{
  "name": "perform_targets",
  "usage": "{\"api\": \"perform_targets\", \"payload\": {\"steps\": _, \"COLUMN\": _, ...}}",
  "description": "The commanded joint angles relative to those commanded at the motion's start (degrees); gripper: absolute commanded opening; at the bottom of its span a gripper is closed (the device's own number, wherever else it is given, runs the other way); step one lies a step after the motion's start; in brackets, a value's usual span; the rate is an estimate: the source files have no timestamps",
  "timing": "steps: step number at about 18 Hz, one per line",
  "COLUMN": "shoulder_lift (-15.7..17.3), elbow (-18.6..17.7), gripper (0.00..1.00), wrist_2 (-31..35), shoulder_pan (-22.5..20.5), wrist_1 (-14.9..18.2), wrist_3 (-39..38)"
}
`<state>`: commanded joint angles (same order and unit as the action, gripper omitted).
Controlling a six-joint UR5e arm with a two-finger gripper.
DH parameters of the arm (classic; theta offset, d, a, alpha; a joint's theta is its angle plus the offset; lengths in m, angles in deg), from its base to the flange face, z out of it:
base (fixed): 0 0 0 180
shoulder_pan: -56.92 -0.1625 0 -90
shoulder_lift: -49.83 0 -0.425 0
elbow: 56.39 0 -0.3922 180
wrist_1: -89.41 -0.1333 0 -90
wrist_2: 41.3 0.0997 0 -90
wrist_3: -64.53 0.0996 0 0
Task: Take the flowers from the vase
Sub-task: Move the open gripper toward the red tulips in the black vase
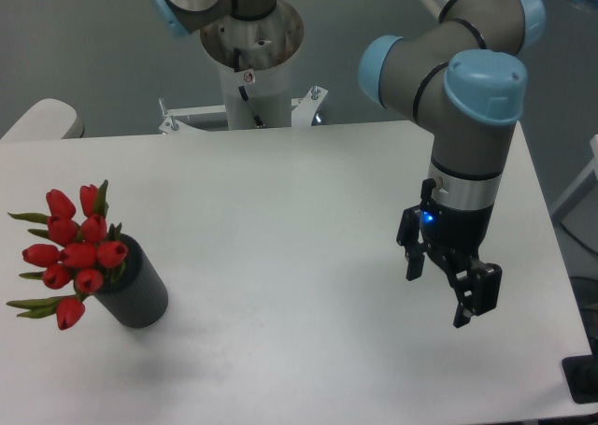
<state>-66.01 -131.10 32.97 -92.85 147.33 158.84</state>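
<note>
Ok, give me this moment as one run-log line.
gripper: open, empty, right side of table | flowers: in vase, left side | contact: none | pick: not started

Matt white tabletop (280, 219), smooth, faintly reflective. Dark vase (135, 294) with a finely ribbed, rough-looking matt side. Waxy-smooth red buds and green leaves on the flowers (77, 252). Black matt claw (447, 290), plastic-looking. Satin grey arm (472, 163) shells with glossy light-blue plastic caps (486, 84).

Even, cool overhead light, soft faint shadows on the table (280, 219), slightly soft focus.
</note>
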Motion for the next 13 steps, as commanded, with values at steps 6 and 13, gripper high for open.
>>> {"api": "perform_targets", "payload": {"steps": 6, "shoulder_lift": 2.54, "elbow": -4.29, "gripper": 1.0, "wrist_2": -0.35, "shoulder_pan": 0.61, "wrist_1": 0.0, "wrist_3": -1.05}}
{"api": "perform_targets", "payload": {"steps": 13, "shoulder_lift": 5.71, "elbow": -9.83, "gripper": 1.0, "wrist_2": -5.26, "shoulder_pan": 3.68, "wrist_1": -0.17, "wrist_3": -12.38}}
